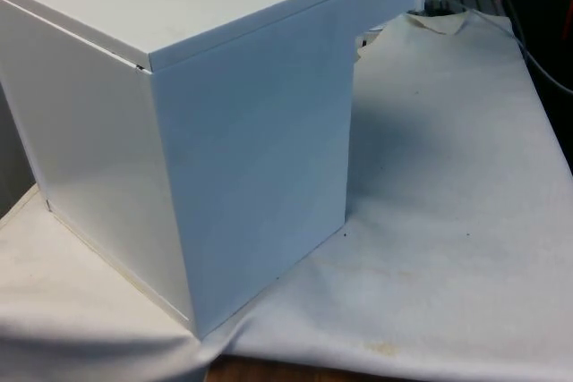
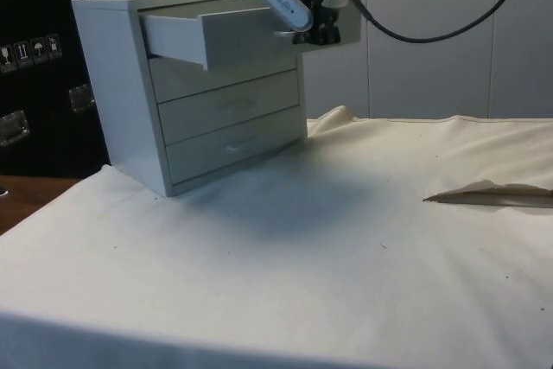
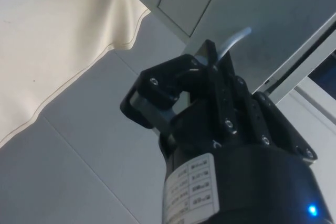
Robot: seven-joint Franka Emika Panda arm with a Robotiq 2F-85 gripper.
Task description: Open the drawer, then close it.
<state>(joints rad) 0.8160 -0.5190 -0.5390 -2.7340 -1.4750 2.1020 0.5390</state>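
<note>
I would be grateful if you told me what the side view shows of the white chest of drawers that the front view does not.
Side view alone: the chest's four drawer fronts, the top drawer pulled out, and the black two-finger gripper at its front.

Front view alone: the white chest of drawers from its plain back and side panels.

Both: the chest standing on the white cloth, and the top drawer projecting beyond the chest.

A white cloth (image 2: 346, 248) covers the table, rumpled into a raised fold (image 2: 488, 194) at the side view's right and lifted in a small peak near the far edge. Dark cabinets (image 2: 39, 58) stand behind at the side view's left, and pale wall panels (image 2: 449, 66) at its right.
</note>
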